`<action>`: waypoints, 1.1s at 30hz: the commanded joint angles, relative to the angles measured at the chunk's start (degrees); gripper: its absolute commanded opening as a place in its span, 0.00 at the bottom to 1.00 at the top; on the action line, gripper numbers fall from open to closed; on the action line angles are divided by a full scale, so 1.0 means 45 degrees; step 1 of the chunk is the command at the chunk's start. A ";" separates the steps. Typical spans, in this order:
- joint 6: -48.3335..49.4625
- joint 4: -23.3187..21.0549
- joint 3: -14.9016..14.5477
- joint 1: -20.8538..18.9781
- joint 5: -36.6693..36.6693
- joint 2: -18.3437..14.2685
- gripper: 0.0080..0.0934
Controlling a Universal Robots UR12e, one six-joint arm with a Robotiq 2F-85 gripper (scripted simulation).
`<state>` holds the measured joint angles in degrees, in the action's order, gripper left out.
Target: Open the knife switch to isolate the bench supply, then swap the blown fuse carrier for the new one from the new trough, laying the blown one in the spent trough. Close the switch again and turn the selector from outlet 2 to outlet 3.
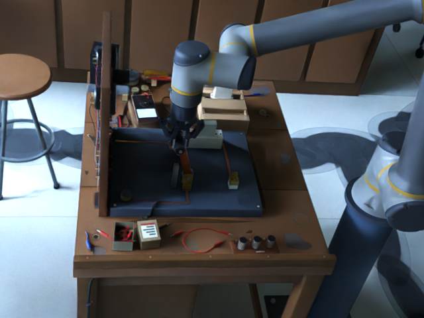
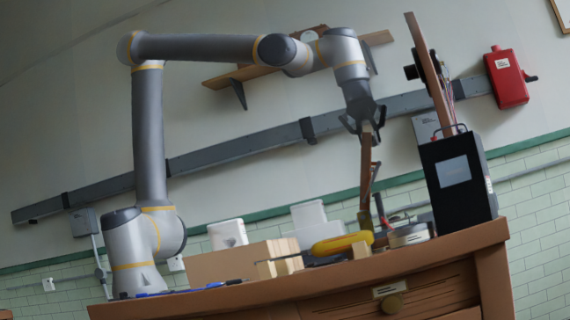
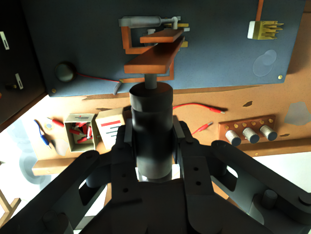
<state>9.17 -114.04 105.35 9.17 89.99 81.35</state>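
The knife switch's black cylindrical handle [image 3: 151, 128] sits at the top of its copper blade [image 1: 185, 163], which stands raised nearly upright from its brass hinge [image 1: 187, 180] on the dark blue panel. The second brass clip [image 1: 233, 179] stands to the right on the same panel. A white fuse block [image 1: 207, 135] sits at the panel's rear edge, partly hidden behind my wrist. Two wooden troughs [image 1: 224, 109] lie behind it, the far one holding a white carrier [image 1: 222, 92]. My gripper [image 1: 179, 148] is above the blade, closed around the switch handle.
A small open box of red leads [image 1: 123, 235] and a labelled box [image 1: 148, 233] sit at the bench's front left. Red test leads [image 1: 202, 239] and a terminal block with three knobs [image 1: 256, 242] lie at the front. An upright wooden board [image 1: 104, 113] stands along the panel's left side.
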 commanded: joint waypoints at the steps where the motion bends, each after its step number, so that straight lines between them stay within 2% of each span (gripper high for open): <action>1: 0.0004 0.0007 0.0021 0.0004 0.0002 0.0040 0.00; 33: 0.0162 0.0035 0.1137 0.0162 0.0002 0.1185 0.00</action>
<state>9.90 -113.88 110.54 9.90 90.00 86.67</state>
